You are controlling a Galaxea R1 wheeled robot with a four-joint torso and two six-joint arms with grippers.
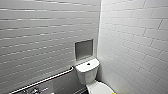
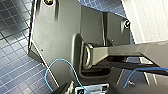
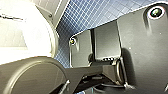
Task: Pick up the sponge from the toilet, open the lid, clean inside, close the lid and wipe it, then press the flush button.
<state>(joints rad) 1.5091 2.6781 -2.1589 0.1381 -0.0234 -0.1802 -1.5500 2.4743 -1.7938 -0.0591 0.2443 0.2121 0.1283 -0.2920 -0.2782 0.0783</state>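
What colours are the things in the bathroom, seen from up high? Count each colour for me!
White: 1, the toilet
Silver: 2, the rail and the wall panel
Dark: 1, the flush button
Yellow: 1, a sliver of the sponge
Total: 5

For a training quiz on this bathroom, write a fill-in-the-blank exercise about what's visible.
1. The toilet stands in the ____ where the two tiled walls meet.
2. The dark flush button sits on top of the white ____.
3. The metal rail is fixed to the wall on the head view's ____ side.
4. The floor tiles are dark ____.
Missing words: corner; tank; left; blue.
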